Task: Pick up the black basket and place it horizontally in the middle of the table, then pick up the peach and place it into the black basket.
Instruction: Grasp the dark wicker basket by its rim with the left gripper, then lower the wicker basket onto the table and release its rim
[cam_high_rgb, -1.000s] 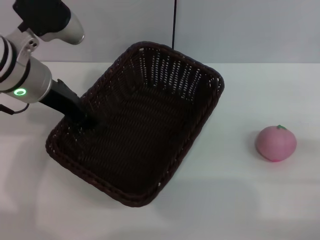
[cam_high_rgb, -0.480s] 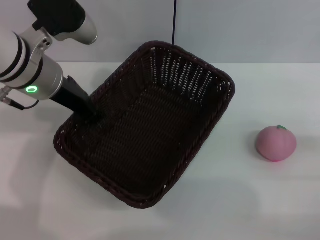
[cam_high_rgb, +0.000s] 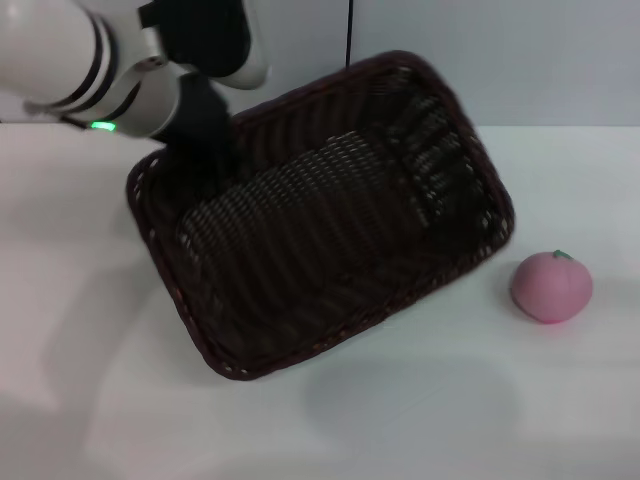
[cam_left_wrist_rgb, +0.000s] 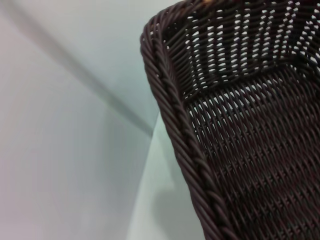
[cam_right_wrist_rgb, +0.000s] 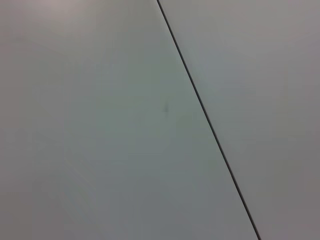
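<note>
The black basket (cam_high_rgb: 330, 230) is held tilted above the white table (cam_high_rgb: 430, 420), with its long side running from lower left to upper right. My left gripper (cam_high_rgb: 212, 158) is shut on its far left rim. The left wrist view shows the braided rim (cam_left_wrist_rgb: 181, 127) and the woven inside up close. The pink peach (cam_high_rgb: 551, 287) with a green stem lies on the table just right of the basket's right corner, apart from it. The right gripper is out of view; its wrist view shows only a grey wall.
A grey wall with a thin dark vertical seam (cam_high_rgb: 349, 35) stands behind the table. Bare white tabletop lies in front of the basket and to its left.
My left arm has swung up and to the right, lifting the basket and turning it clockwise, so its right corner now comes close to the peach. The peach has not moved.
</note>
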